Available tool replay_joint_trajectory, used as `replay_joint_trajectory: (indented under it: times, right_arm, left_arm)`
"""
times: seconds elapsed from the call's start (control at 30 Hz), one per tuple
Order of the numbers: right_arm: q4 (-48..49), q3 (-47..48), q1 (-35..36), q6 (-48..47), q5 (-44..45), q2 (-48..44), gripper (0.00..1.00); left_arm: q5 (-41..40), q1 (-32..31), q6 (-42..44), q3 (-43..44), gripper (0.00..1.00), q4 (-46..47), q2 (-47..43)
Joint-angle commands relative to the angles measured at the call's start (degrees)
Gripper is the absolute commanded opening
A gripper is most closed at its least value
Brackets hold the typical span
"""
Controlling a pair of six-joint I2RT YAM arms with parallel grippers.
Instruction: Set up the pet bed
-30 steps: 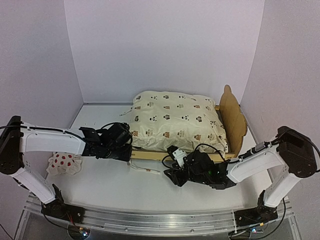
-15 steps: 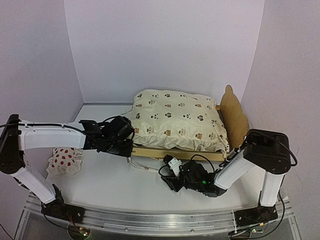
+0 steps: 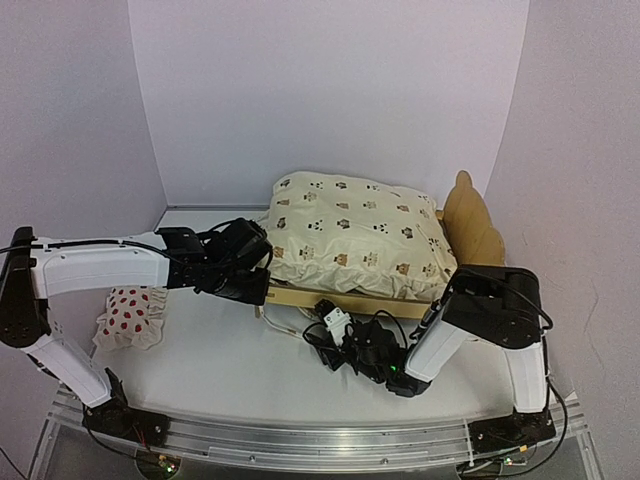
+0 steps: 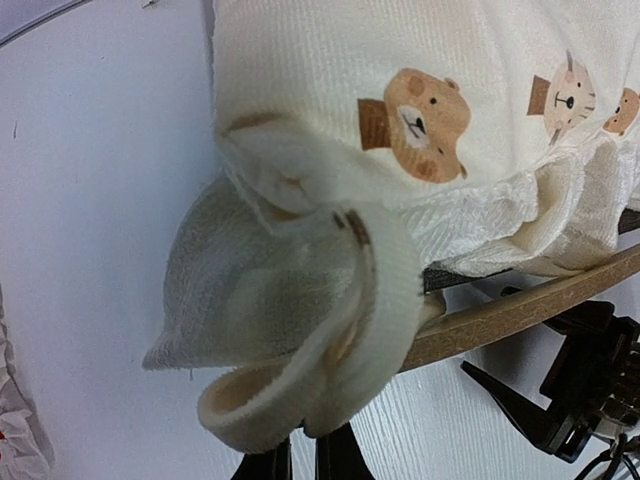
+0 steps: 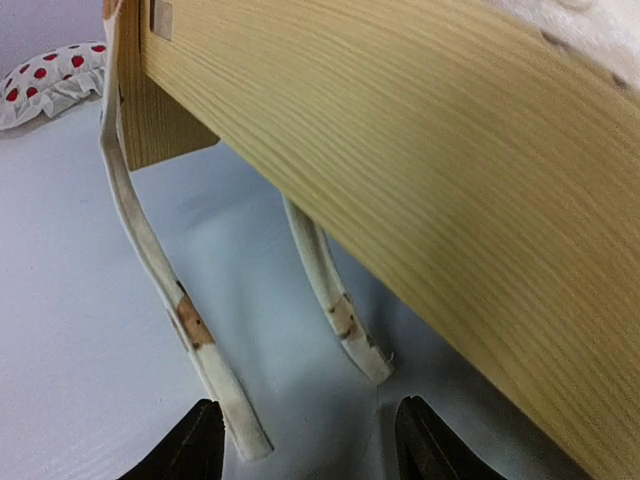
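The pet bed (image 3: 345, 299), a light wood frame with an eared headboard (image 3: 470, 215) at the right, carries the cream bear-print cushion (image 3: 350, 235). My left gripper (image 3: 262, 292) is at the bed's near left corner. In the left wrist view it (image 4: 300, 465) is shut on the cushion's (image 4: 400, 60) ruffled corner, where a cream strap (image 4: 300, 375) loops. My right gripper (image 3: 316, 338) lies low on the table before the side rail (image 5: 420, 170). It (image 5: 310, 445) stands open with nothing between its fingers. Two cream tie straps (image 5: 165, 290) hang from the rail.
The small white pillow with red spots (image 3: 130, 318) lies on the table at the left, under my left arm, and shows far off in the right wrist view (image 5: 50, 75). White walls close in the back and both sides.
My right arm has folded and slid its gripper left along the rail, the jaws spreading wider. My left gripper has risen slightly with the cushion corner, and the cushion has shifted.
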Motion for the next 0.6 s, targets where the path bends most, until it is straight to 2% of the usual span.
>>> replay_joint_trajectory:
  times: [0.0, 0.57]
  right_arm:
    - [5.19, 3.95, 0.28, -2.22, 2.11, 2.14, 0.59]
    - [5.28, 15.73, 1.50, -9.05, 10.65, 10.10, 0.52]
  left_arm:
    - [0.19, -0.97, 2.64, 5.52, 0.00, 4.76, -1.18]
    - [1.61, -1.19, 2.92, 6.24, 0.00, 4.49, -1.78]
